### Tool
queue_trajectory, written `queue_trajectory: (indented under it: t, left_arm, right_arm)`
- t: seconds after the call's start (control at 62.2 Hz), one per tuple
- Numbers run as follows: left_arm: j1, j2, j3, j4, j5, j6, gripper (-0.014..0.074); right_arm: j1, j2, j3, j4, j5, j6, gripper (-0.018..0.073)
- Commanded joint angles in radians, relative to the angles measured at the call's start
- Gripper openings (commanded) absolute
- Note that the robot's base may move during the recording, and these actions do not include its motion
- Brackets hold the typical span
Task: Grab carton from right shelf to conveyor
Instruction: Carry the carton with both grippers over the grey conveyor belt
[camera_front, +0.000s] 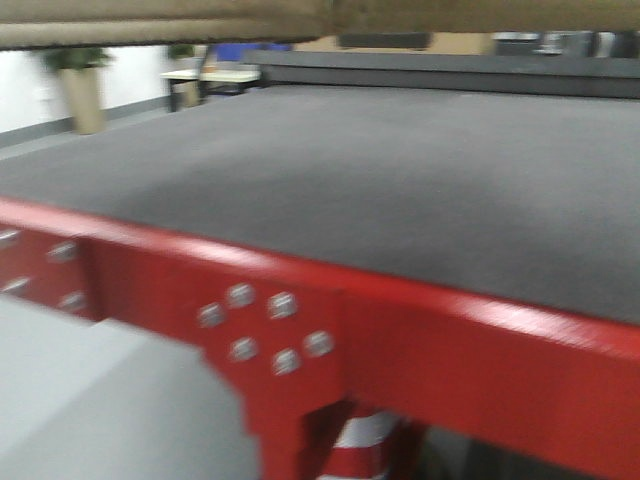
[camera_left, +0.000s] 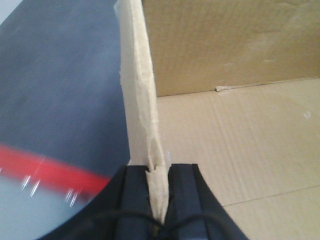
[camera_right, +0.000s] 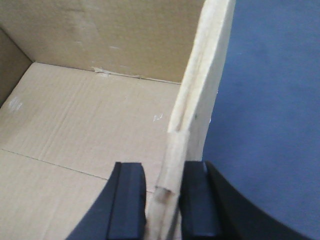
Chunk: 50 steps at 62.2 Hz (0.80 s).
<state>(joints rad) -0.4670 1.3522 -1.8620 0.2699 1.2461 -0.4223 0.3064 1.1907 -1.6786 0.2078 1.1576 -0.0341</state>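
Pincers of the black left gripper (camera_left: 159, 200) and black right gripper (camera_right: 162, 195) each clamp a side wall of the plain brown corrugated cardboard carton (camera_left: 240, 130), held over the dark-grey textured conveyor belt (camera_front: 380, 170). Lower both arms together, level, lest the thin walls tear.

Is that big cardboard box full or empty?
Empty where visible: the carton shows only bare cardboard floor in both wrist views.

Blurred carton (camera_front: 160, 22) is cropped, apparently above conveyor (camera_front: 400, 180).
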Motion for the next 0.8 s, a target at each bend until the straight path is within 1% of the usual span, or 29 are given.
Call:
queue_trajectory:
  t: [0.0,0.225,0.305,0.787]
  left_arm:
    - [0.003,-0.01,-0.011,0.107,-0.025,-0.001,-0.0016]
    - [0.003,-0.01,-0.011,0.195,-0.025,-0.001,-0.0016]
    - [0.003,-0.01,-0.011,0.213,-0.025,-0.001,-0.0016]
    - [0.003,-0.01,-0.011,0.214,-0.025,-0.001,-0.0016]
  right_arm:
    - [-0.003,-0.013,-0.005,-0.01,-0.023,-0.017,-0.0069]
    - [-0.003,-0.013,-0.005,-0.01,-0.023,-0.017,-0.0069]
    - [-0.003,-0.013,-0.005,-0.01,-0.023,-0.017,-0.0069]
    - [-0.003,-0.013,-0.005,-0.01,-0.023,-0.017,-0.0069]
